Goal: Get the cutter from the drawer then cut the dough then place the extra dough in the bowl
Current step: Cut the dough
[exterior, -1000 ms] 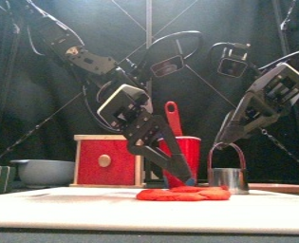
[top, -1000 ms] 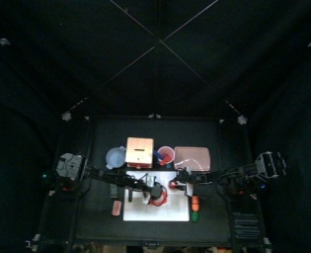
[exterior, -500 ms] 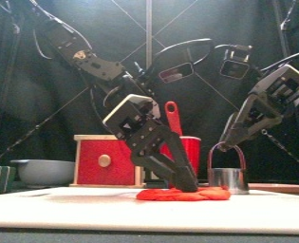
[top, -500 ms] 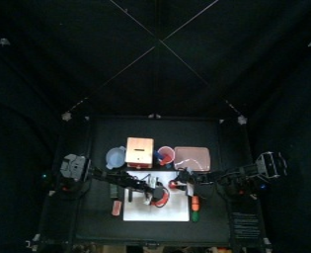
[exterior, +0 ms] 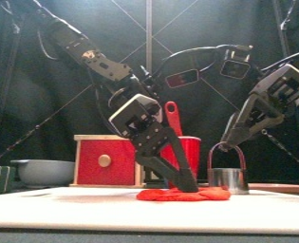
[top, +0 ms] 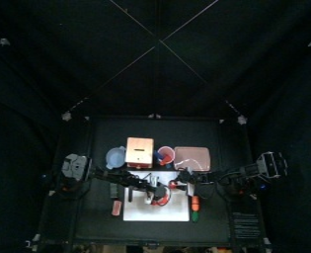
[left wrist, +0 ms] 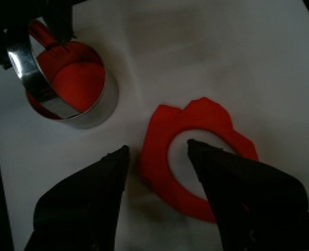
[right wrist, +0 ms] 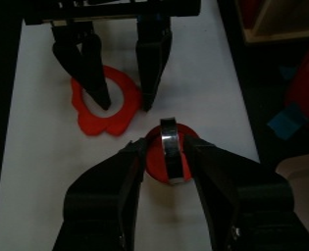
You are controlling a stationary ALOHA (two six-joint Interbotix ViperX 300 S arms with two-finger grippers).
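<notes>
At the table's front edge lies the white cutting board point(exterior: 63, 214), and on it, a little right of the middle, a flat ring of red dough point(exterior: 177, 195) with a ragged outer rim. Down onto that ring comes the left gripper point(exterior: 185, 180), reaching in from the left at a steep slant. Its jaws stand apart, and from the left wrist view one tip sits outside the ring while the other is over the hole, so the near band of dough lies between them. From where I stand I cannot tell whether the tips touch the dough. Just beside the ring, on its right, the round metal cutter point(exterior: 229, 178) stands upright on the board, and the wrist views show a red disc of dough point(left wrist: 80, 80) filling it. The right gripper point(exterior: 228, 144) hangs above it with its jaws apart on either side of the top of the wire handle. Behind the left gripper stands the red cup point(exterior: 194, 152) with a red toy knife point(exterior: 172, 112) sticking up out of it. Left of the cup is the pale wooden box point(exterior: 107, 161) with its red drawer front facing me, and further left sits the blue-grey bowl point(exterior: 44, 172). From above, the flat pink tray point(top: 194, 156) lies behind the board on the right.
</notes>
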